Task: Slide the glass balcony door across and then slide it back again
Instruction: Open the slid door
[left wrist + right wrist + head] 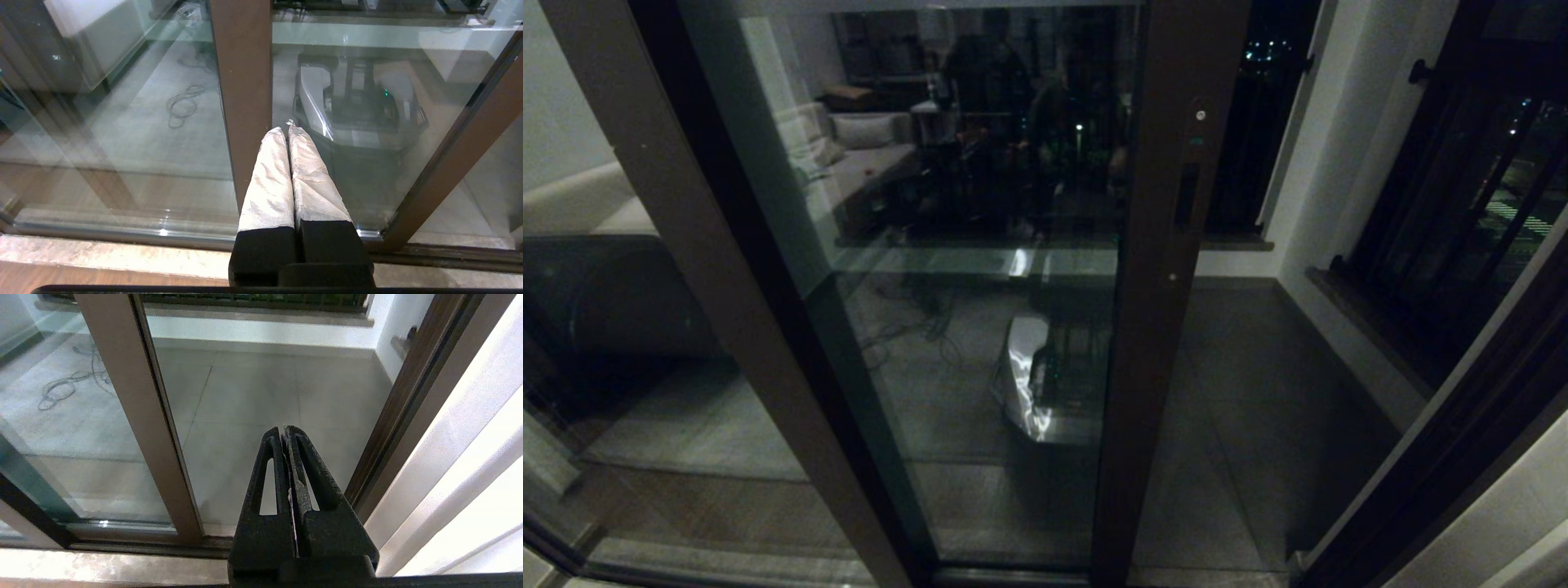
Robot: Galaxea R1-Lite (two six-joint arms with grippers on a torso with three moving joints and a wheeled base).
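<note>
Closest in, the right gripper hangs low with jaws pressed together, gripping nothing, aimed at the open gap. The left gripper is parked the same way, wrapped fingers closed and empty, near the plain stile. The door fills the head view's centre, its handle slot at about two o'clock, well apart from both grippers. To do this step well, the right arm likely needs to rise, set a fingertip squarely in that slot and push level along the track. The frame at three o'clock limits travel; the balcony floor lies beyond.
</note>
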